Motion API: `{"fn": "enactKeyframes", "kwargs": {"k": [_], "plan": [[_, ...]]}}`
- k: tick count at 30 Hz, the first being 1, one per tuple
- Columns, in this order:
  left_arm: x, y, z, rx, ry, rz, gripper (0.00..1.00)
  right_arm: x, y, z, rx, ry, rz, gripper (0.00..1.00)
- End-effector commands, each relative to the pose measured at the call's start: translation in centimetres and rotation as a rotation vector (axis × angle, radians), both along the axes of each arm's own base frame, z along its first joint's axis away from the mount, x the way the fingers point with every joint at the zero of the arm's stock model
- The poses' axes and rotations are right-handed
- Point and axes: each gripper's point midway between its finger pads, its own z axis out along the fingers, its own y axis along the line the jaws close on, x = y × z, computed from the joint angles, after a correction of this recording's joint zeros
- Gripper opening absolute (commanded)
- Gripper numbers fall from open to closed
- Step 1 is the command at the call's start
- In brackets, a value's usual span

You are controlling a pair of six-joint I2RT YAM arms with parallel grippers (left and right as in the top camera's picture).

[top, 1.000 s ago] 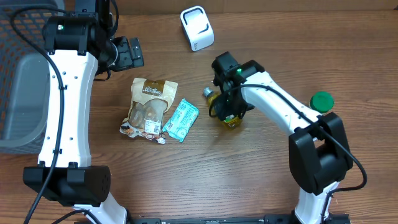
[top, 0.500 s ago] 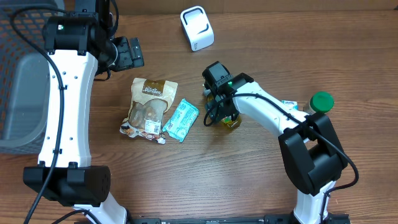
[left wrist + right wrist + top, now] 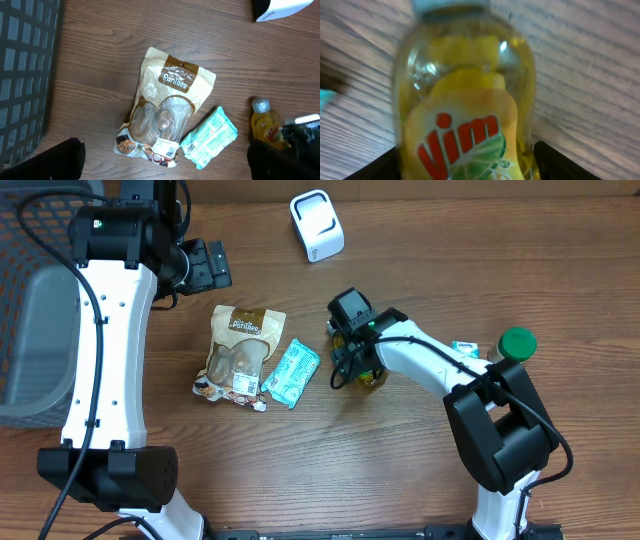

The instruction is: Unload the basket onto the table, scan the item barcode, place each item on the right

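**Wrist swung left, bottle not yet at the scanner**

The Vim bottle (image 3: 372, 377) lay mid-table, just right of the teal packet (image 3: 292, 372), with the right gripper (image 3: 360, 358) closed part-way onto its body. Over the last second that arm had swung leftward while the bottle hardly shifted, uncovering a small packet (image 3: 462, 347). The white scanner (image 3: 317, 225) stood well apart, so we judged scanning not begun. The right wrist view showed only the front label, no barcode; the overhead hid it. The left gripper (image 3: 205, 265) hung fully open, empty
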Motion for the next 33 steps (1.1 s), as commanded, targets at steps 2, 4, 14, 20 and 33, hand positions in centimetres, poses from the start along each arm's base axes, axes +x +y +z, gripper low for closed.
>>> {"fn": "enactKeyframes", "kwargs": {"k": [2, 4, 14, 20, 33], "plan": [[0.3, -0.4, 0.4, -0.002, -0.017, -0.019, 1.00, -0.2, -0.5, -0.4, -0.019, 0.009, -0.002, 0.72], [0.3, -0.4, 0.4, -0.002, -0.017, -0.019, 0.99, -0.2, -0.5, -0.5, -0.020, 0.010, -0.002, 0.64], [0.3, -0.4, 0.4, -0.002, -0.017, -0.019, 0.99, 0.8, 0.3, 1.4, 0.021, -0.020, -0.037, 0.54], [0.3, -0.4, 0.4, -0.002, -0.017, -0.019, 0.99, 3.0, 1.7, 8.6, 0.081, -0.111, -0.036, 0.49], [0.3, -0.4, 0.4, -0.002, -0.017, -0.019, 1.00, 3.9, 6.7, 29.1, 0.518, -0.241, 0.014, 0.40]]}}
